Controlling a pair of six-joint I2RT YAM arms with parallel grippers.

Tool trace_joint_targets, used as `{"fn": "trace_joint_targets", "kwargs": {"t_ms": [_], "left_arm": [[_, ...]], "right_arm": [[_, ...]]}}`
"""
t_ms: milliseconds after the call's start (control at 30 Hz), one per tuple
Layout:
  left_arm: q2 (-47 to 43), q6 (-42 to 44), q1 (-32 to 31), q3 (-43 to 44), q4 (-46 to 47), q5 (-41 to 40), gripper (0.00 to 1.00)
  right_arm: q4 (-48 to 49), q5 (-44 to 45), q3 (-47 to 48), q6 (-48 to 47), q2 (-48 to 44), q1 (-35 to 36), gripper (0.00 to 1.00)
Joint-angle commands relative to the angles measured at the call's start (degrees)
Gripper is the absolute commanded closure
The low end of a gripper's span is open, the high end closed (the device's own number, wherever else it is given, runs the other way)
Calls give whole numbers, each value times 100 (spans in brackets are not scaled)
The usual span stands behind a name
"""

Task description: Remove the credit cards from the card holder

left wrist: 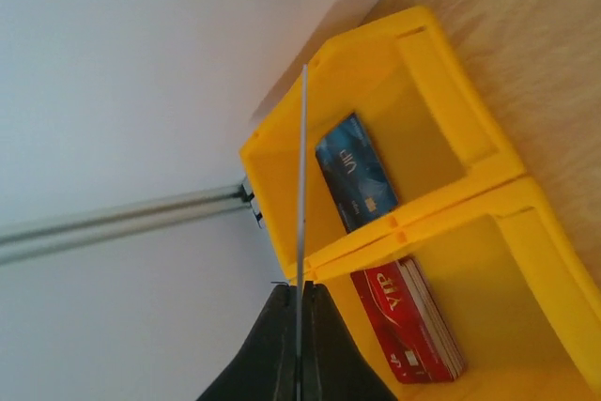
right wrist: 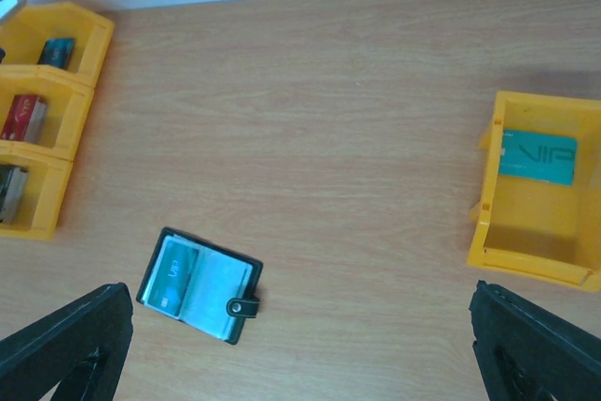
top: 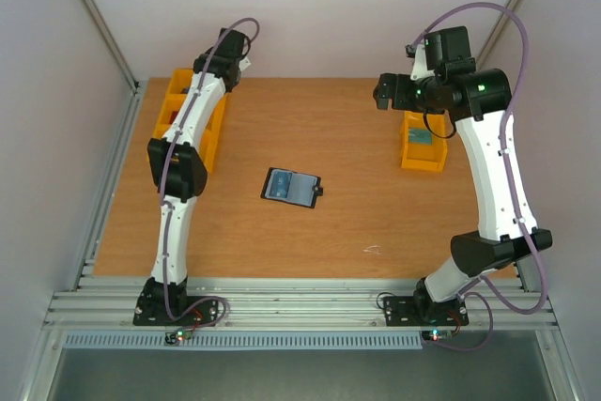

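The card holder lies open on the table, snap tab to the right; it also shows in the right wrist view. A teal credit card sits in its left panel. My left gripper is shut on a thin credit card, seen edge-on, above the yellow bins at the far left; in the top view the gripper is raised there. My right gripper is wide open and empty, high above the table, right of the holder.
A row of yellow bins stands at the far left; one holds a blue card, the adjoining one a red stack. A single yellow bin at the right holds a teal card. Walls close in on both sides.
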Motion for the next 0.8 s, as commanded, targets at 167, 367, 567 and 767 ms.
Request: {"fn": "trace_joint_targets", "kwargs": {"t_ms": [167,367,567,767], "left_arm": [[455,-1988,521,538,1070,-171,98],[703,-2729,760,570,1691,201,98],[1020,-3185,837,609,1646,525,98],[1360,-3375,964,690,1758,347,98]], "right_arm": [[81,-227,9,293,171,-27,2],[-30,-237,-89,300,397,-27,2],[-123,-79,-43,135,607,-27,1],[-189,-130,110,50,901,-27,2]]}}
